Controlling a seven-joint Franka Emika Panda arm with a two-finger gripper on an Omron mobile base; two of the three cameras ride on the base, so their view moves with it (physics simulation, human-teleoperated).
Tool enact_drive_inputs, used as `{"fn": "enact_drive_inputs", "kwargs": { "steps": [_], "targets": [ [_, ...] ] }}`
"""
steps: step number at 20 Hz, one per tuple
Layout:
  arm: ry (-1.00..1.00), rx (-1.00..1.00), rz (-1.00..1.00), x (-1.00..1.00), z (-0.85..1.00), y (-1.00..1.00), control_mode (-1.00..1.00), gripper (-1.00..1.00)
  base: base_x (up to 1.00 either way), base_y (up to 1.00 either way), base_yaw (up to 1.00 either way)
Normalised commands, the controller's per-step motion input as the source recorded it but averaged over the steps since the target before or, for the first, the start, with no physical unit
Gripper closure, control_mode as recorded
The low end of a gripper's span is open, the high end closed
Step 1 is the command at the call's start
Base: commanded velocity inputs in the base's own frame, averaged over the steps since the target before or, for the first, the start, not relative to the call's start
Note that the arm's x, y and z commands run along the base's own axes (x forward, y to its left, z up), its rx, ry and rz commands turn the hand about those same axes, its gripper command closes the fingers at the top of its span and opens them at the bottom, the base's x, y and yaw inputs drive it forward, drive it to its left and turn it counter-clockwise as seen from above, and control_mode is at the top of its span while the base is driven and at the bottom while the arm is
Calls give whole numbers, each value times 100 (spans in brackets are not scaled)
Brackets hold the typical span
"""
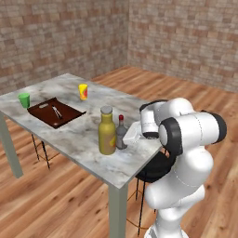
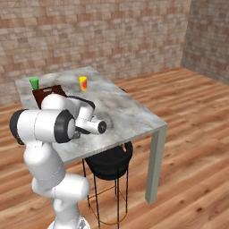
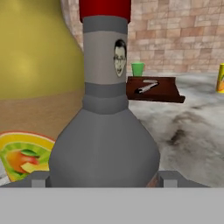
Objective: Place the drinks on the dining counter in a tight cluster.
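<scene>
Apparently wide fingers (image 3: 38,179) — astride grey bottle (image 3: 105,131)

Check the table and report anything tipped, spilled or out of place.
Nothing stands out. The yellow bottle and grey bottle stand upright, close together; the green cup, yellow cup and brown tray sit level on the dining counter.

1. Brick walls (image 1: 176,37) in mottled red-brown and grey enclose the room and meet at a corner behind the table.
2. The floor (image 2: 197,134) is warm orange-brown wooden planking with visible grain.
3. A black round stool (image 2: 109,163) on thin dark legs stands tucked under the table's near edge.
4. Lighting is even and soft, with no visible shadows under the furniture.
</scene>
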Motion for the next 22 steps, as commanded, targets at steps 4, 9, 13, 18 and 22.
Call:
{"fn": "enact_drive_inputs", "kwargs": {
  "steps": [4, 9, 13, 18, 22],
  "targets": [
    [-4, 0, 0, 0, -20, 0, -100, 100, 0, 0, 0],
    [-4, 0, -2, 0, -25, 0, -100, 100, 0, 0, 0],
    [0, 0, -1, 0, -16, 0, -100, 100, 0, 0, 0],
    [0, 0, -1, 0, -7, -10, -100, 100, 0, 0, 0],
    [0, 0, 0, 0, 0, -18, -100, 100, 0, 0, 0]
  ]
}}
